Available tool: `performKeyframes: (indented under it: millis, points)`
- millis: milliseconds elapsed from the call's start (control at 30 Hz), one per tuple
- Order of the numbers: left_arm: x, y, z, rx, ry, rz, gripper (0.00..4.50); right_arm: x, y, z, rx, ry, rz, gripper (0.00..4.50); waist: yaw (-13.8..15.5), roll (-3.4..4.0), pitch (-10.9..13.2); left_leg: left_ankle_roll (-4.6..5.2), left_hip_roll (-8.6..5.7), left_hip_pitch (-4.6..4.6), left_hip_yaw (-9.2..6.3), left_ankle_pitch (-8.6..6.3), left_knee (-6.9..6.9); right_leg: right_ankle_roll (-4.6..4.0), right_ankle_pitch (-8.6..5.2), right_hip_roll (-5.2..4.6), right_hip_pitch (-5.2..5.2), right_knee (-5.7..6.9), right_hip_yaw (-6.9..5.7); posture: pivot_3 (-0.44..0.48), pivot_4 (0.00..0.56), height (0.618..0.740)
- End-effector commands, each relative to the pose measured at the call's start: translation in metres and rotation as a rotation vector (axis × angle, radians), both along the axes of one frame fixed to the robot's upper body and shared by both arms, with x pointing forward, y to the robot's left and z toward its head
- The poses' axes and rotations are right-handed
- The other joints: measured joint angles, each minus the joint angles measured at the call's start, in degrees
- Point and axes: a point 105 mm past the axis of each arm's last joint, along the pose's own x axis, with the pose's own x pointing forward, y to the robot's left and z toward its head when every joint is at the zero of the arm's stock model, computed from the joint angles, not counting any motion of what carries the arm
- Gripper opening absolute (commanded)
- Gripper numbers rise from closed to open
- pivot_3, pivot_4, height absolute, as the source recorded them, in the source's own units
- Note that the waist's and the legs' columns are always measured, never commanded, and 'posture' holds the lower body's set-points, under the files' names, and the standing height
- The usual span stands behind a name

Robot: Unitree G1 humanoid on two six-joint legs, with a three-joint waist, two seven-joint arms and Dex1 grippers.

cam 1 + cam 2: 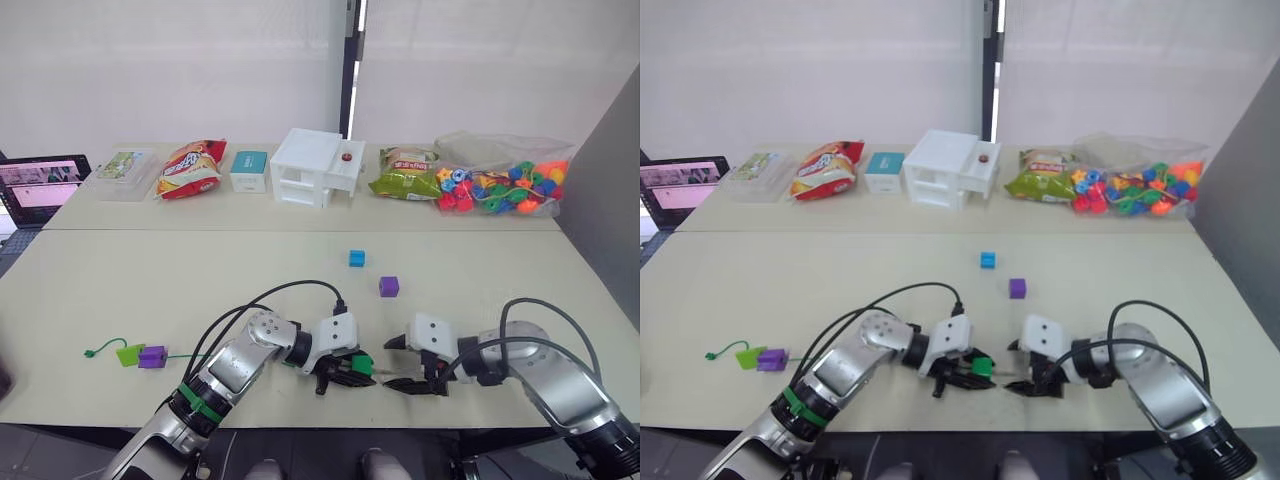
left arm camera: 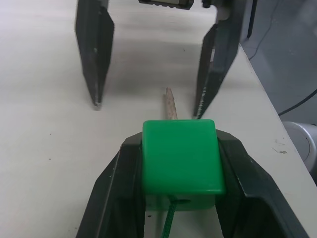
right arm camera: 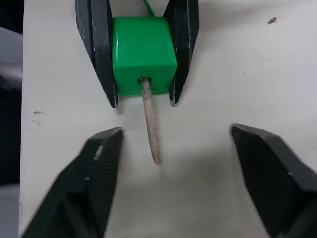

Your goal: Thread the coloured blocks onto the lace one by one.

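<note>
Clamped between the two black fingers of the left gripper (image 3: 143, 54) is a bright green block (image 3: 144, 52), held near the front edge of the table (image 1: 150, 290). Out of the block's hole, on the side facing the right gripper (image 3: 173, 173), the stiff tip of the lace (image 3: 151, 124) is seen sticking, angled slightly and reaching into the gap between that gripper's fingers. The right gripper's fingers (image 3: 99, 168) are spread wide on either side of the tip, and neither is touching it. From the back of the held block the thin green cord (image 2: 170, 223) is seen leading away. Well off to the left gripper's outer side, a purple block (image 1: 153, 356) and a light green block (image 1: 129, 354) are already strung on the cord, touching each other, with the cord's looped end (image 1: 97, 349) just beyond them. Farther out on the table, beyond both grippers, a blue block (image 1: 357, 258) and a second purple block (image 1: 389, 286) are lying loose, near each other but apart.
</note>
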Motion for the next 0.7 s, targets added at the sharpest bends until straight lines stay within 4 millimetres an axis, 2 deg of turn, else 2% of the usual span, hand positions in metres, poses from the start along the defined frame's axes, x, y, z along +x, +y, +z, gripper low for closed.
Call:
performKeyframes:
  millis: [33,233,400,533,567,700]
  points:
    - [0.001,0.0,0.007,-0.017,-0.022,-0.009,1.21,0.002,-0.001,0.0,-0.016,-0.028,0.014,1.98,0.0,0.0,0.0,0.0,0.0,0.0,0.0,0.0,0.0,0.0,0.0,0.0,0.0,0.0,0.0,0.0,0.15,0.74]
    - [-0.001,0.004,0.008,-0.018,-0.019,-0.005,1.21,0.005,-0.004,-0.002,-0.034,-0.046,0.008,0.01,-0.1,0.0,0.0,0.0,0.0,0.02,0.0,0.0,0.02,0.0,0.0,0.0,0.02,-0.01,0.0,0.0,0.15,0.74]
    - [-0.002,0.017,0.01,-0.013,-0.015,0.011,1.21,0.008,0.0,0.003,-0.023,-0.066,0.022,0.0,-0.2,0.01,0.0,0.0,0.02,0.04,0.0,0.0,0.02,0.0,0.0,0.02,0.02,0.01,0.0,0.0,0.15,0.74]
    - [-0.005,0.054,0.014,0.027,-0.026,0.063,1.21,0.007,0.01,0.014,0.001,-0.093,0.055,0.0,-0.6,0.01,0.0,0.0,0.04,0.04,0.0,0.0,-0.01,0.0,0.0,0.03,-0.05,0.13,0.0,0.0,0.15,0.74]
    - [-0.005,0.076,0.014,0.062,-0.026,0.094,1.21,0.007,0.012,0.017,0.001,-0.101,0.067,0.0,-1.0,0.01,0.0,0.0,0.06,0.04,0.0,0.0,-0.01,0.0,0.0,0.03,-0.09,0.17,0.0,0.0,0.15,0.74]
    - [-0.011,0.144,0.017,0.205,-0.02,0.173,1.21,0.006,0.019,0.026,0.003,-0.116,0.102,0.0,-1.6,0.03,0.0,0.0,0.09,0.06,-0.03,0.0,-0.1,-0.01,0.0,0.05,-0.13,0.18,-0.01,0.0,0.15,0.74]
